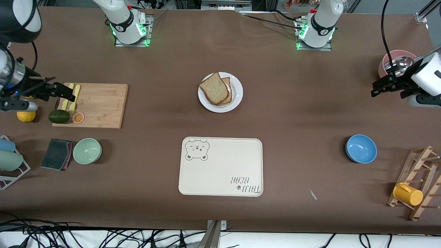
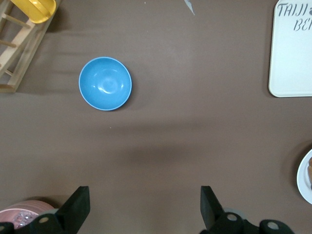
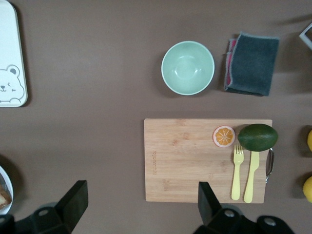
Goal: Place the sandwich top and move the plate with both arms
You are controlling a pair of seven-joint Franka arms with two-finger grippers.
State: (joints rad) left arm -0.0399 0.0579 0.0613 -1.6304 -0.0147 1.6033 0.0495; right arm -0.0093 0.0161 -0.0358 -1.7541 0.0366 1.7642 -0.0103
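Claws first: both stand spread wide and pinch nothing. Left claw [image 1: 379, 88] hangs over the counter [image 1: 303, 113] at the left arm's end, beside a pink bowl [image 1: 387, 62] holding a metal ladle [image 1: 399, 64]; its two fingers [image 2: 78, 207] frame bare cloth in the left wrist view. Right claw [image 1: 65, 93] hangs over the edge of a wooden cutting board [image 1: 100, 105] at the right arm's end.

Nearest the front camera, at 6 o'clock from the plate, lies a cream bear-printed tray [image 1: 220, 167]. A blue bowl [image 1: 361, 148] sits toward the left arm's end, a green bowl [image 1: 87, 151] and dark cloth [image 1: 57, 154] toward the right arm's end.

Farther back, at centre, the plate [image 1: 237, 91] carries the sandwich top [image 1: 213, 88], lying askew on a second slice [image 1: 226, 82] beneath it.

On the board rest an avocado [image 1: 59, 116], an orange slice [image 1: 78, 117], and a yellow fork [image 3: 237, 170] and knife [image 3: 251, 175].
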